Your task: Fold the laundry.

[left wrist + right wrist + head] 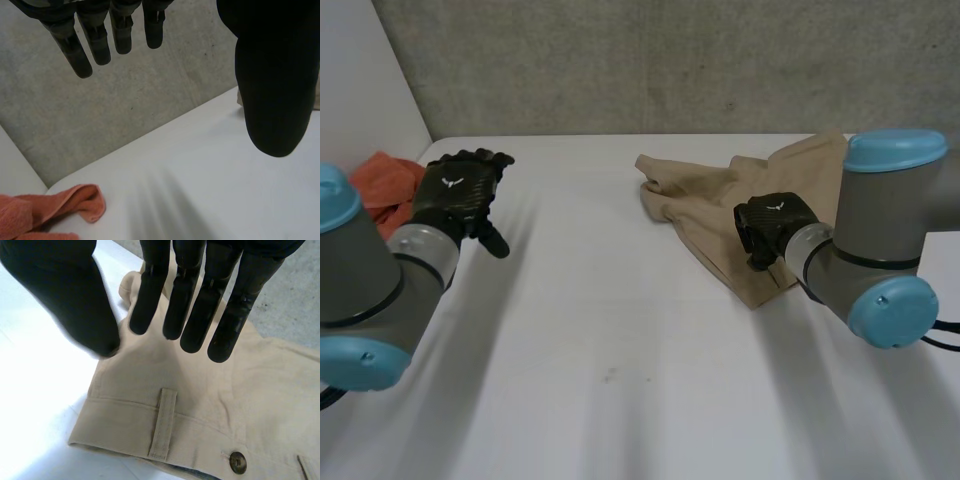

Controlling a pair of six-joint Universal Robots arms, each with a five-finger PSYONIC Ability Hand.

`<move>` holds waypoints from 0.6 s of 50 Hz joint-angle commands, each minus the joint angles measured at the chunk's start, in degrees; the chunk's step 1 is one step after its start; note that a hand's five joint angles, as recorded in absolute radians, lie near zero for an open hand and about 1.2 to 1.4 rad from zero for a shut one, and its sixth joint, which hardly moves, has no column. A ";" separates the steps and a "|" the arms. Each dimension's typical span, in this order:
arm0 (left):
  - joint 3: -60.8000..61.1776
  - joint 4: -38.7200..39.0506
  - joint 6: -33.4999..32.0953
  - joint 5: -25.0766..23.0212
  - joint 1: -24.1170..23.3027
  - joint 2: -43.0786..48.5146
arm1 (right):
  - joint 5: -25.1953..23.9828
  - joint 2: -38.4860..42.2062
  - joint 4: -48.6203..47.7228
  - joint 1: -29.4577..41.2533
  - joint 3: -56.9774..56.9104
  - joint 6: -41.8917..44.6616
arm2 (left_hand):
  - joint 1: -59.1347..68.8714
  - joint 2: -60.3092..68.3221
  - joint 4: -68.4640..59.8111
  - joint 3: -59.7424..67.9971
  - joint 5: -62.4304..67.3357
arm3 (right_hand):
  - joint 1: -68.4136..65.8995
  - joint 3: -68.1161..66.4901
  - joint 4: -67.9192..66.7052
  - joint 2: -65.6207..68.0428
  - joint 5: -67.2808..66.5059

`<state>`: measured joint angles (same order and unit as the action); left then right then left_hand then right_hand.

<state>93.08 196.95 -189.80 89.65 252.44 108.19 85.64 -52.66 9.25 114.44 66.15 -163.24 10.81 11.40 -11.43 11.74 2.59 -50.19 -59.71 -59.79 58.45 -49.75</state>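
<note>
Beige trousers (210,400) lie under my right hand (775,225), fingers (192,305) partly curled, empty; its wrist view adds a belt loop (164,422) and button (237,462). My left hand (270,90), fingers spread and empty, hovers beside orange cloth (50,210).

**Grey Arms, Black Hands**

The left arm (370,285) and right arm (880,215) are fat grey tubes with round light-blue caps (895,150). The left hand (455,195) and right hand (775,225) are black. Each has long fingers (202,315), a thick thumb (65,295) and a small white mark (452,182) on its back.
</note>
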 commanded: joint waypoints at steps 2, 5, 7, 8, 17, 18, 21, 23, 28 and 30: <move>-1.94 0.19 0.14 0.00 -1.95 2.20 | 1.64 0.53 -4.15 -0.01 1.35 -5.85 | -0.43 -1.02 1.05 -1.35 -2.21 | 13.47 22.99 23.07 -21.74 23.03; -1.33 0.28 0.22 0.00 -2.39 1.85 | 2.17 3.17 -4.24 -0.01 0.56 -8.84 | -0.43 -1.02 1.05 -1.35 -2.21 | 18.73 28.26 28.34 -27.00 28.29; -0.71 0.36 0.22 0.09 -2.65 1.67 | 1.99 4.84 -4.24 0.08 -0.06 -10.69 | -0.43 -1.02 1.05 -1.35 -2.21 | 20.25 29.77 29.85 -28.52 29.81; -0.62 0.36 0.22 0.09 -2.74 1.59 | 1.90 5.37 -4.24 0.16 -0.32 -10.96 | -0.43 -1.02 1.05 -1.35 -2.21 | 20.75 30.27 30.36 -29.02 30.31; -0.62 0.36 0.22 0.00 -2.74 1.67 | 1.90 9.24 -4.33 0.34 -1.64 -11.66 | -0.60 -1.19 1.22 -1.52 -2.38 | 23.28 32.80 32.89 -31.55 32.84; -0.62 0.36 0.22 0.00 -2.74 1.76 | 1.82 9.32 -4.33 0.34 -1.73 -11.66 | -0.60 -1.19 1.22 -1.52 -2.38 | 22.78 32.30 32.39 -31.05 32.34; -0.62 0.45 0.22 0.00 -2.74 1.85 | 1.90 9.85 -4.41 0.34 -2.43 -11.40 | -0.60 -1.19 1.22 -1.52 -2.38 | 21.60 31.12 31.21 -29.87 31.16; -0.54 0.54 0.22 0.00 -2.74 1.85 | 1.90 10.73 -4.41 0.34 -3.13 -11.23 | -0.60 -1.19 1.22 -1.52 -2.38 | 19.92 29.45 29.53 -28.19 29.48; -0.54 0.54 0.22 0.00 -2.74 1.94 | 2.08 13.36 -4.41 0.34 -5.51 -11.05 | -0.60 -1.19 1.22 -1.52 -2.38 | 15.38 24.91 24.99 -23.65 24.94; -0.54 0.54 0.22 0.00 -2.74 1.94 | 2.08 14.42 -4.50 0.25 -6.47 -10.96 | -0.60 -1.19 1.22 -1.52 -2.38 | 14.21 23.73 23.81 -22.48 23.77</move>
<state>92.54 197.48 -189.58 89.65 249.70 110.09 87.61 -40.62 4.84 114.78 61.89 -174.40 10.81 11.40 -11.43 11.74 2.59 -24.15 -28.41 -28.30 26.91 -17.93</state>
